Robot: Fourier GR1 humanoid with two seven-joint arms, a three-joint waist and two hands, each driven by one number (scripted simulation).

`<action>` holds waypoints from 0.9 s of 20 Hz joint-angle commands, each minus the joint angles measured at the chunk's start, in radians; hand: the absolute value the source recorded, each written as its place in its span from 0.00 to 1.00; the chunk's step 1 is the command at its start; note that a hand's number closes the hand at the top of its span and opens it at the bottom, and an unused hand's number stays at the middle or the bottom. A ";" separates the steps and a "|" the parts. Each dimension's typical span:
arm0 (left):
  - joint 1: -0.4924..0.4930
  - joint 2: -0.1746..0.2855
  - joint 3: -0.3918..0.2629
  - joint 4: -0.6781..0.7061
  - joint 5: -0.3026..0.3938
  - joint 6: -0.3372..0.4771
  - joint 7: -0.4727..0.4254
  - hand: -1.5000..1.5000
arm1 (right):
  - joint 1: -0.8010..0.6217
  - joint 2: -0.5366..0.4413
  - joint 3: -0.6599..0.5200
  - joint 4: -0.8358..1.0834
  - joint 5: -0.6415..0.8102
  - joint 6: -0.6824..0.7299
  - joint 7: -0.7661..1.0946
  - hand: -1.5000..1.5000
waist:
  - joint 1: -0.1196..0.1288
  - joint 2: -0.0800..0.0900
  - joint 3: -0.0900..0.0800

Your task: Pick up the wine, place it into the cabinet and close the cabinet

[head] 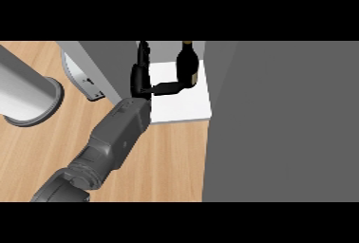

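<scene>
Left hand open, fingers straight, thumb touching wine on cabinet shelf.

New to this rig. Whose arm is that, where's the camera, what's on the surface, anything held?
One picture, from the robot's head, looking steeply down. The grey forearm from the lower left ends in the black left hand; the right hand is out of view. The wine bottle stands upright on the cabinet's white shelf. The hand is open: fingers straight up beside the bottle, thumb stretched to its lower part, nothing curled round it. Below lies the wooden counter, with a grey cylinder at the left. The big grey panel at the right is probably the cabinet's door.
</scene>
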 commanded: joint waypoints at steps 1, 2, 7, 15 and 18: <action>0.071 0.001 0.007 0.000 0.002 -0.061 -0.034 0.00 | 0.003 0.020 0.044 -0.040 0.025 -0.046 0.008 0.00 | 0.032 -0.008 -0.001; 0.025 0.001 0.004 0.015 0.037 -0.012 0.018 0.00 | -0.039 -0.009 -0.002 -0.017 -0.043 -0.009 0.029 0.00 | -0.004 -0.004 -0.001; 0.036 0.001 0.015 -0.016 0.077 -0.055 -0.010 0.00 | -0.078 -0.002 0.019 -0.021 0.000 -0.052 0.071 0.00 | 0.009 -0.008 -0.001; 0.113 0.001 -0.108 -0.110 0.181 -0.097 0.010 0.00 | 0.027 0.012 0.047 -0.054 0.002 -0.039 0.035 0.00 | 0.017 -0.023 0.000; 0.173 0.001 -0.193 -0.170 0.243 -0.070 0.026 0.00 | 0.010 0.012 0.033 -0.015 0.002 -0.038 0.004 0.00 | 0.017 -0.022 0.000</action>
